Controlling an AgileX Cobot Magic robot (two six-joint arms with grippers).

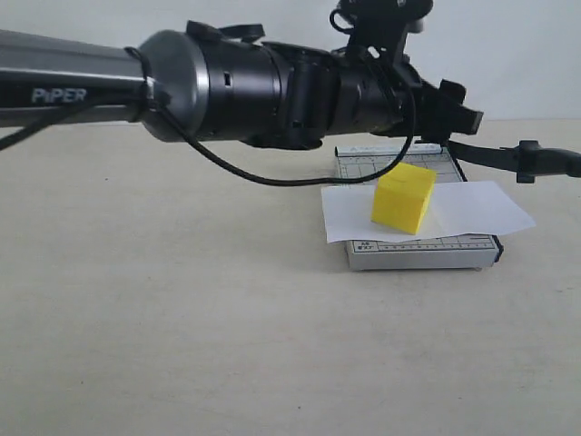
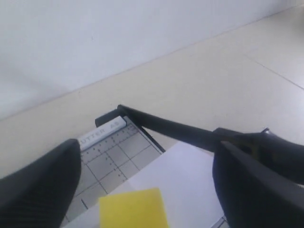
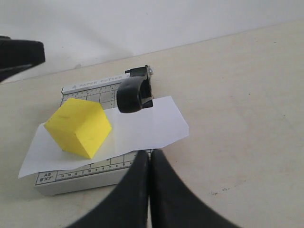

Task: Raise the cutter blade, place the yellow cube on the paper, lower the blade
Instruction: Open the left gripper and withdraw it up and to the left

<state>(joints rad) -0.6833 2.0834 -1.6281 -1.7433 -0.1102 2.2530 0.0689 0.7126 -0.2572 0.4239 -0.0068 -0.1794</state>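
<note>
Exterior view: note that the left arm (image 1: 209, 82) crosses the far side and hides the hinge end of the cutter blade on the tabletop (image 1: 136, 318). The yellow cube (image 1: 404, 198) sits on the paper (image 1: 481, 213) over the board. The cutter blade (image 1: 495, 153) is tilted up at the right. The left fingers (image 2: 38, 190) are wide apart; you cannot tell whether one touches the blade. The right fingers (image 3: 130, 199) are pressed together and empty.
</note>
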